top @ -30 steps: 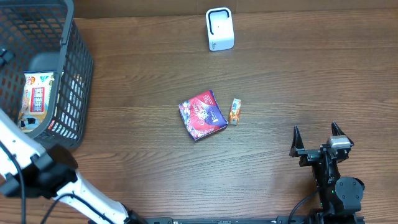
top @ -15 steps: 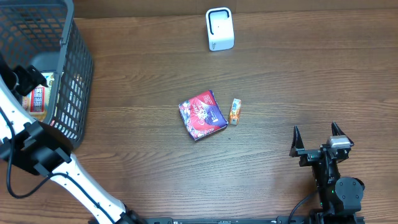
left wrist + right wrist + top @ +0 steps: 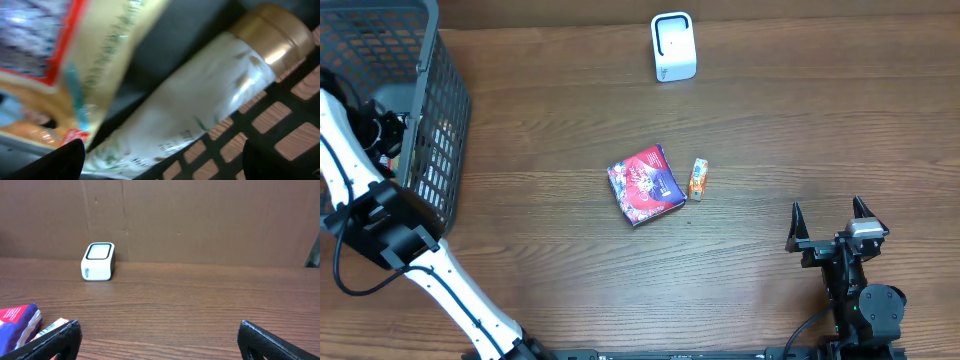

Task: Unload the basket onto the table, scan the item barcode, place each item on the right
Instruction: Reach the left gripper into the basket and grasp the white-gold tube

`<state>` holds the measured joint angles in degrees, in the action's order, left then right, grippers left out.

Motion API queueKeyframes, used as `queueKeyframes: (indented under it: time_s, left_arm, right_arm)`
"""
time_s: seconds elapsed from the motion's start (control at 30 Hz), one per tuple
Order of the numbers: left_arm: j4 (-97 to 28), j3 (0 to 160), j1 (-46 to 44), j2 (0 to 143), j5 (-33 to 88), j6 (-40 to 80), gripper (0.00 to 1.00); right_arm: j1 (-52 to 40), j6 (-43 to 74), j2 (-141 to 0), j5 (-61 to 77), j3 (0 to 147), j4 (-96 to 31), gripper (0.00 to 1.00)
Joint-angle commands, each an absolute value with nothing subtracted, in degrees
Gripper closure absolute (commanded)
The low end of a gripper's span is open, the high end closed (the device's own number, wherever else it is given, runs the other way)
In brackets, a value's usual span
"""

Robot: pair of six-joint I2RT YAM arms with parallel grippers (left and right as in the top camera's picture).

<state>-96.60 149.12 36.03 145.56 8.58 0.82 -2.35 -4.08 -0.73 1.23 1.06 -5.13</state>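
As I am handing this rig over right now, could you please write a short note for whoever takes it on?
Left pincer: open, inside the basket, over a white tube with a gold cap; holds nothing.
Right pincer: open, empty, near the right edge of the table.
Scanner: far edge. Red packet and small orange item: middle.
Done: nothing at the scanner yet.
Left: grasp an item, show its barcode to the scanner.

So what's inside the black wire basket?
A white tube with a gold cap and a yellow packet edged in red. The left gripper reaches in, and its arm covers the rest.
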Motion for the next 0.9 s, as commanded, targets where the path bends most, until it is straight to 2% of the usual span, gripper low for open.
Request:
queueKeyframes:
  time_s: [0.0, 0.4, 0.43, 0.47, 0.57, 0.7, 0.77, 0.87]
  left_arm:
    - [-96.6, 146.85, 34.09, 146.63, 8.51, -2.02, 0.08]
    - [-93.54, 136.53, 33.56, 146.63, 3.2, -2.57, 0.08]
    - [-92.9, 135.7, 33.56, 146.63, 3.2, -2.57, 0.11]
    - [-92.58, 135.17, 33.56, 146.63, 3.2, -2.55, 0.15]
    - [-91.79, 134.39, 33.56, 146.63, 3.2, -2.5, 0.5]
    - [-92.14, 135.37, 33.61, 146.56, 3.42, 0.14, 0.86]
    - [-93.1, 136.81, 33.61, 146.54, 3.44, 0.47, 0.96]
    - [-95.79, 141.32, 33.63, 146.52, 3.46, 1.93, 0.96]
  right_arm:
    - [-2.39, -4.16, -0.16, 0.95, 0.49, -4.82, 0.0]
    - [-2.39, -4.16, -0.16, 0.95, 0.49, -4.82, 0.0]
    - [-2.39, -4.14, -0.16, 0.95, 0.49, -4.82, 0.0]
    - [-2.39, -4.14, -0.16, 0.95, 0.49, -4.82, 0.0]
    - [-2.42, -4.14, -0.16, 0.95, 0.49, -4.82, 0.0]
    - [-2.42, -4.14, -0.16, 0.95, 0.49, -4.82, 0.0]
    - [-2.39, -4.16, -0.16, 0.93, 0.49, -4.82, 0.0]
    - [-2.39, -4.14, -0.16, 0.95, 0.49, -4.82, 0.0]
